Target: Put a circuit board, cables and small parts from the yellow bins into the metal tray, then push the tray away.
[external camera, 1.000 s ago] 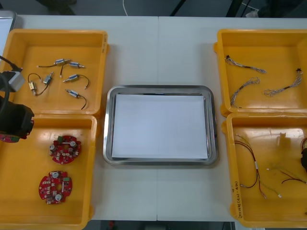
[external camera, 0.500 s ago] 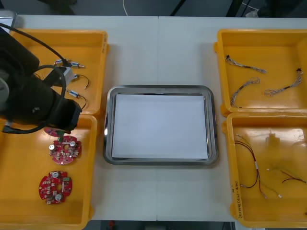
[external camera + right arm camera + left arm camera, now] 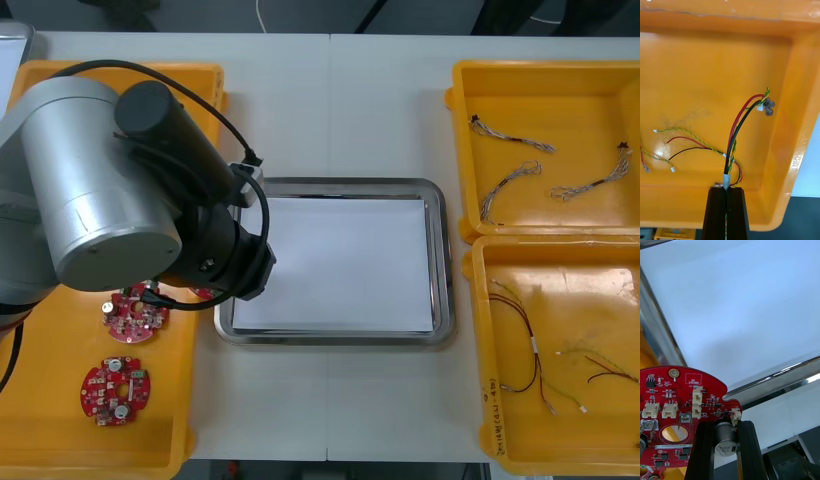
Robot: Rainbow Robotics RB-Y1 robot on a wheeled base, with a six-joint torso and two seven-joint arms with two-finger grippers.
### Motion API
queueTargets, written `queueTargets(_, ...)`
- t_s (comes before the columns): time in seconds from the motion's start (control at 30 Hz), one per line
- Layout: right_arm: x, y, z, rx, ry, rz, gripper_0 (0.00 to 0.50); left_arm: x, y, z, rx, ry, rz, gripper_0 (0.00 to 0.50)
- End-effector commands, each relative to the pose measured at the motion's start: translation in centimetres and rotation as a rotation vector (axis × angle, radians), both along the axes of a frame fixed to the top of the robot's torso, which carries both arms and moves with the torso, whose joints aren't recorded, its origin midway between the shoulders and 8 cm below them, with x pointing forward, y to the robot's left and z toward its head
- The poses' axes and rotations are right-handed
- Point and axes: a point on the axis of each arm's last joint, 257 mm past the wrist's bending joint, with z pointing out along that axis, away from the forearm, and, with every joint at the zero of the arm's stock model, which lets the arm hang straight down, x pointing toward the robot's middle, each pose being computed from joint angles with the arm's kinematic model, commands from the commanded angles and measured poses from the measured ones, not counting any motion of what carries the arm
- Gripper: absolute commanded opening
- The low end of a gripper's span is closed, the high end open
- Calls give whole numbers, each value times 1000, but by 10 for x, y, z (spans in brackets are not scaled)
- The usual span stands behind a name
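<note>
My left gripper is shut on a round red circuit board, pinching a metal cylinder on it. The board hangs over the near left rim of the metal tray, whose inside is white. From the front, my left arm covers the tray's left edge, and a sliver of the held board peeks out below it. My right gripper is shut on a red and black cable, lifted above the orange-looking bin floor.
Two more red circuit boards lie in the near left bin. The far right bin holds twisted cables. Red and yellow cables lie in the near right bin.
My left arm has swung right from the near left bin to the tray's left edge, carrying the board. The right gripper has left the front view's right edge.
</note>
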Motion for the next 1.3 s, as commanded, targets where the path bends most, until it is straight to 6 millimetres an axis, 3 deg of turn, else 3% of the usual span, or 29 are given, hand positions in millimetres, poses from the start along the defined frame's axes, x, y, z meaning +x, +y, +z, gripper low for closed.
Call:
queueTargets(0.03, 8, 14, 52, -114, -56, 146, 0, 1, -32, 3, -66, -13, 58, 4)
queueTargets(0.33, 20, 66, 85, -72, -131, 324, 0, 10, -55, -24, -98, 3, 65, 3)
queueTargets(0.63, 22, 98, 101, -132, -148, 469, 0, 24, -76, -50, -131, 8, 83, 5)
queueTargets(0.77, 32, 117, 111, -139, -178, 524, 0, 27, -81, -59, -132, 12, 85, 3)
queueTargets(1.0, 35, 134, 120, -131, -196, 585, 0, 30, -81, -67, -129, 11, 95, 3)
queueTargets(1.3, 32, 146, 114, -162, -187, 640, 0, 35, -80, -80, -124, 8, 102, 3)
